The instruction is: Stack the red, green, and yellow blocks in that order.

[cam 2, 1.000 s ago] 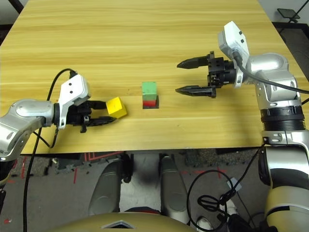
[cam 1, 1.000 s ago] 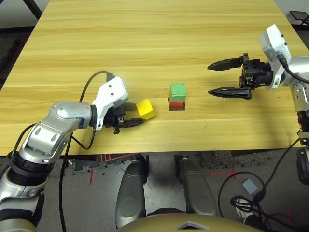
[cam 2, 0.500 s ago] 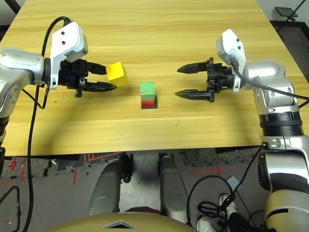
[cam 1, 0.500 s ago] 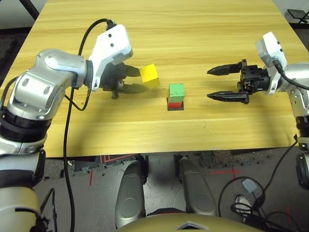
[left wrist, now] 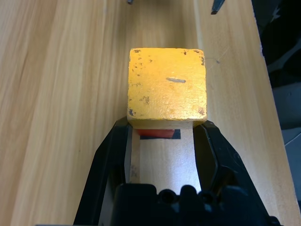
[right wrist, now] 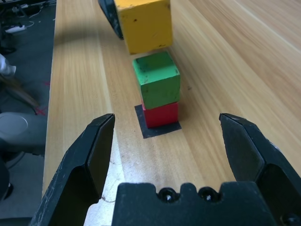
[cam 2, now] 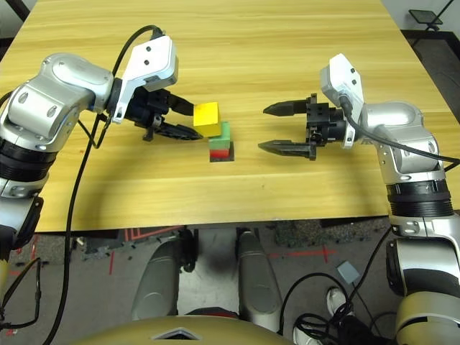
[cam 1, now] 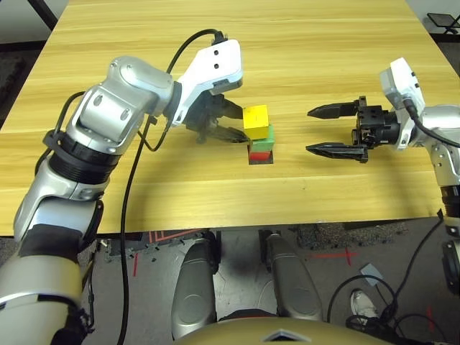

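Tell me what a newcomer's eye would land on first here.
Probably the bright yellow cube, gripped in the robot's left tool just above the light green cube. Next comes the red cube beneath the green one, set on a flat black square patch. To the right, the open right tool points toward them.

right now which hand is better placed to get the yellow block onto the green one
Likely the left: its jaws hold the yellow block just above the green block, while the right gripper stands open and empty.
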`<control>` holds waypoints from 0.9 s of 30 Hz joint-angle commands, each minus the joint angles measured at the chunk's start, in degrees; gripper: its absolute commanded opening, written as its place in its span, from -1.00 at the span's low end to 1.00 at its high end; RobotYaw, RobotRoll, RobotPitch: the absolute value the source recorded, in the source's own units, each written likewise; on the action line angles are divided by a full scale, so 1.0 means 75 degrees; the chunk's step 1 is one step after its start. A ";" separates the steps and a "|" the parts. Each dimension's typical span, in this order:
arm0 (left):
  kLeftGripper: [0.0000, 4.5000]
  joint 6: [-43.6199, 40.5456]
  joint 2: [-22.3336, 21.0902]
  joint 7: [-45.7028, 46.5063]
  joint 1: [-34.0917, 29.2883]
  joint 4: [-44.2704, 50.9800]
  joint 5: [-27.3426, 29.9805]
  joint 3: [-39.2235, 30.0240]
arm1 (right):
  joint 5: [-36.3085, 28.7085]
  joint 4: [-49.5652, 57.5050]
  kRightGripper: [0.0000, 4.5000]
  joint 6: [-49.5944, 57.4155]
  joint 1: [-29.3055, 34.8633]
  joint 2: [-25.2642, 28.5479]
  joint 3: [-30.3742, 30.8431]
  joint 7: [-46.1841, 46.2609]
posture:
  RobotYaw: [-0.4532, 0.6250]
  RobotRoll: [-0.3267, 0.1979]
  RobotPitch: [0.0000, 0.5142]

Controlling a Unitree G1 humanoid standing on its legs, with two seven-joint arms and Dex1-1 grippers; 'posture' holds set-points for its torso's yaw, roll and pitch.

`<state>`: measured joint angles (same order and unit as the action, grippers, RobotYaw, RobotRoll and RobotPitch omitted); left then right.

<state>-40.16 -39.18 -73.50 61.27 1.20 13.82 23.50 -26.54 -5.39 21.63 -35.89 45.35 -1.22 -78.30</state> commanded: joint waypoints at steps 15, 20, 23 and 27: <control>-0.11 -0.0329 0.0501 -0.0185 0.0246 -0.0146 -0.0348 0.0222 | -0.0237 0.0355 1.00 0.0154 0.0298 0.0071 -0.0140 0.0234 | -0.15 0.39 0.09; -0.11 -0.0330 0.0562 -0.0184 0.0252 -0.0210 -0.0387 0.0260 | -0.0282 0.0407 1.00 0.0208 0.0349 0.0087 -0.0161 0.0273 | -0.16 0.40 0.10; -0.11 -0.0310 0.0606 -0.0173 0.0261 -0.0303 -0.0432 0.0289 | -0.0291 0.0431 1.00 0.0205 0.0407 0.0103 -0.0185 0.0275 | -0.17 0.40 0.10; -0.11 -0.0302 0.0658 -0.0174 0.0264 -0.0374 -0.0475 0.0315 | -0.0315 0.0501 1.00 0.0235 0.0472 0.0109 -0.0213 0.0320 | -0.18 0.40 0.10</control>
<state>-42.45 -34.66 -74.46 62.65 -1.57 10.89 24.77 -27.85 -2.98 22.73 -33.29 45.65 -1.68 -75.98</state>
